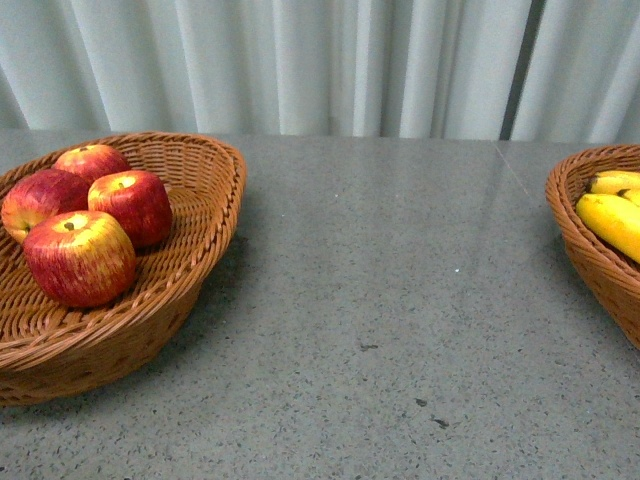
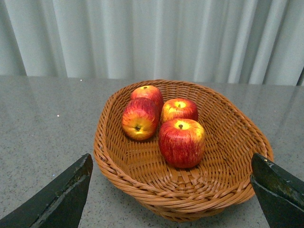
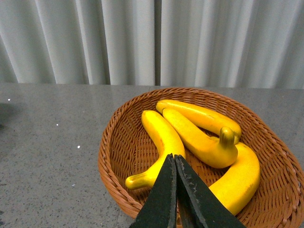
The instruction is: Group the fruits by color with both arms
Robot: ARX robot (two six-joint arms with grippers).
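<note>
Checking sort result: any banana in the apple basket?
No, the left wrist view shows only four apples in that basket.

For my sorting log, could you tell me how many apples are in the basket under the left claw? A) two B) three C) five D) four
D: the left wrist view shows four apples together in the wicker basket, and the front view agrees.
</note>
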